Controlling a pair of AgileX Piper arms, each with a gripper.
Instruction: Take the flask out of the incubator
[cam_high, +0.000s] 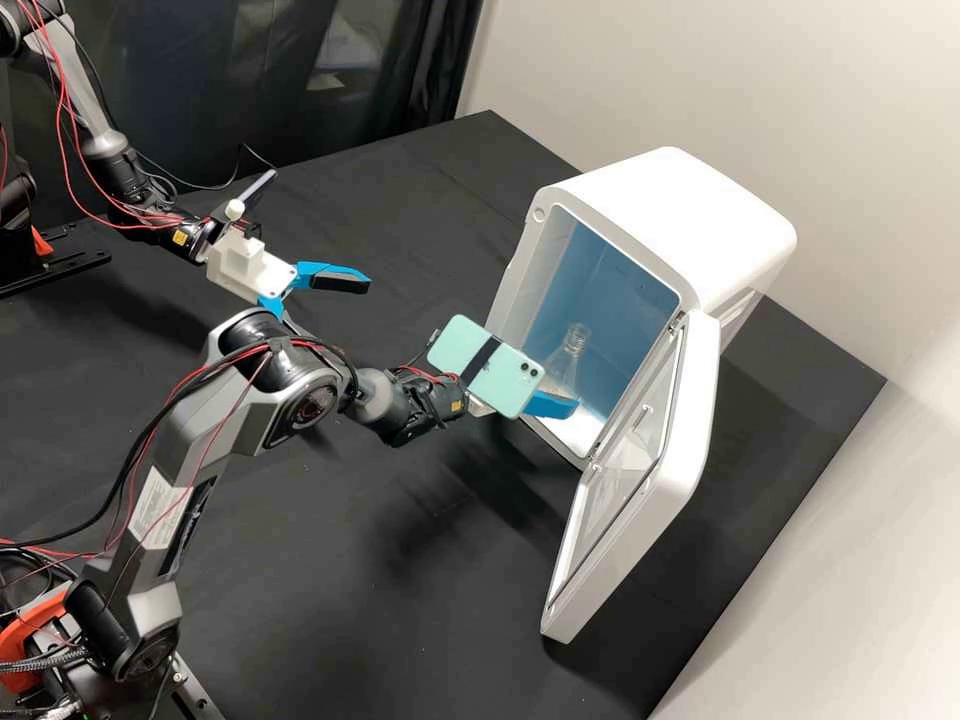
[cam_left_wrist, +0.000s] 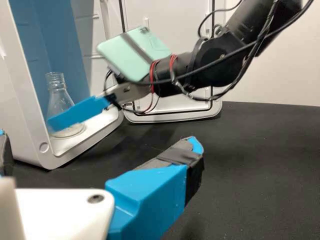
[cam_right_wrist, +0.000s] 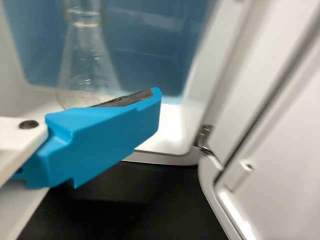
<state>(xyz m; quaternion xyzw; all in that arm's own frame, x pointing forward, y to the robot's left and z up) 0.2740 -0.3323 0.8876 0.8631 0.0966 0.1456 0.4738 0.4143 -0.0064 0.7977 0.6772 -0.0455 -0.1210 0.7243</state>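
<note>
A clear glass flask (cam_high: 572, 348) stands upright on the floor of the white incubator (cam_high: 690, 215), whose inside is blue. Its door (cam_high: 640, 470) hangs wide open. My right gripper (cam_high: 548, 400) is at the incubator's mouth, just in front of the flask and apart from it. It is open, and the dark pad of its blue finger (cam_right_wrist: 100, 132) is bare, with the flask (cam_right_wrist: 87, 55) just beyond. My left gripper (cam_high: 318, 292) hovers over the bench well to the left of the incubator, open and empty. Past its own finger (cam_left_wrist: 165, 185) I see the flask (cam_left_wrist: 60, 105) and the right arm's finger (cam_left_wrist: 77, 112).
A mint-green phone-like camera (cam_high: 485, 365) sits on the right arm's wrist. The open door stands to the right of that gripper, its hinge (cam_right_wrist: 205, 142) close by. Black bench (cam_high: 400, 560) spreads in front of the incubator. Red cables trail along both arms.
</note>
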